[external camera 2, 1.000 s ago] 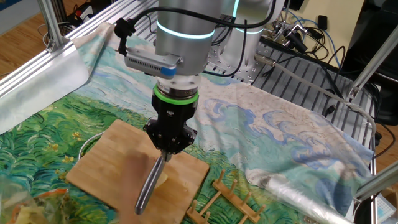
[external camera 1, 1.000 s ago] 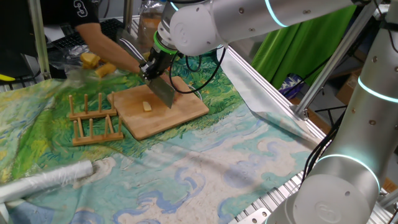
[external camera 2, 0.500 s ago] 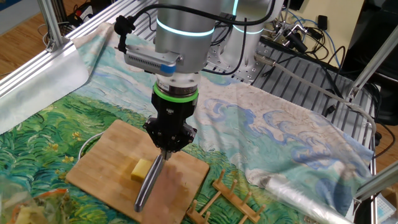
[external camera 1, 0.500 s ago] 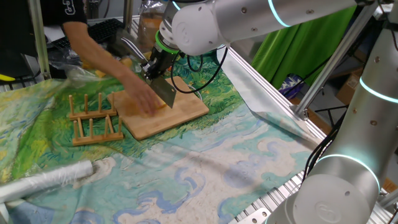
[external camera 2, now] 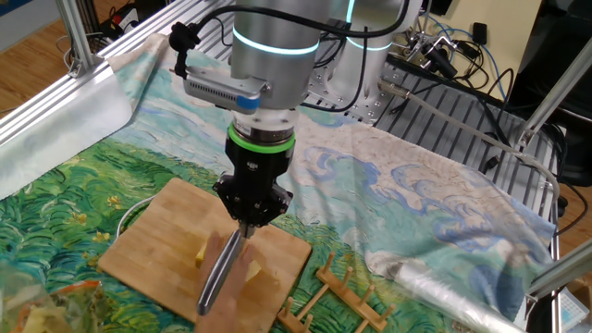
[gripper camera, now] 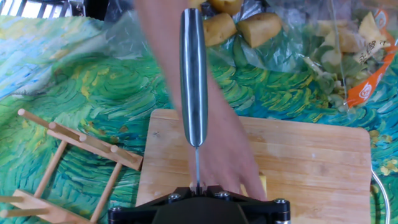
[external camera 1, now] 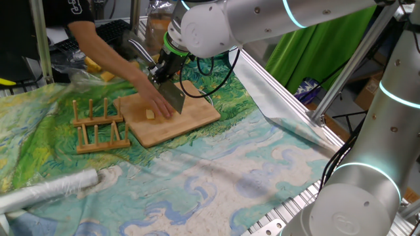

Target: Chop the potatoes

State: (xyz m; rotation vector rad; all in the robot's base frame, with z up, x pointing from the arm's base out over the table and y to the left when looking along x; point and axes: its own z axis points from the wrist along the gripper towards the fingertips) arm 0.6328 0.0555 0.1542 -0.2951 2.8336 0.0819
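Note:
My gripper (external camera 1: 159, 71) is shut on a steel cleaver (external camera 1: 173, 98) at the top of its blade and holds it, blade down, just above the wooden cutting board (external camera 1: 190, 117). A person's hand (external camera 1: 156, 103) lies on the board under the blade, next to a small pale-yellow potato piece (external camera 1: 150, 115). In the hand view the cleaver's handle shows, running away from my gripper (gripper camera: 197, 186). The hand (gripper camera: 217, 143) lies beneath it and a yellow potato corner (gripper camera: 262, 184) shows at its right. In the other fixed view my gripper (external camera 2: 251, 220) holds the cleaver (external camera 2: 219, 270) over the blurred hand.
A wooden dish rack (external camera 1: 98, 128) stands left of the board. A clear bag of potato chunks (gripper camera: 239, 25) and vegetables lies behind the board. A plastic-wrapped roll (external camera 1: 52, 190) lies at the front left. A printed cloth covers the table (external camera 1: 216, 177).
The person's hand came from the bag at the back onto the board, set a potato chunk under the blade and now partly covers it. My gripper and cleaver have barely moved.

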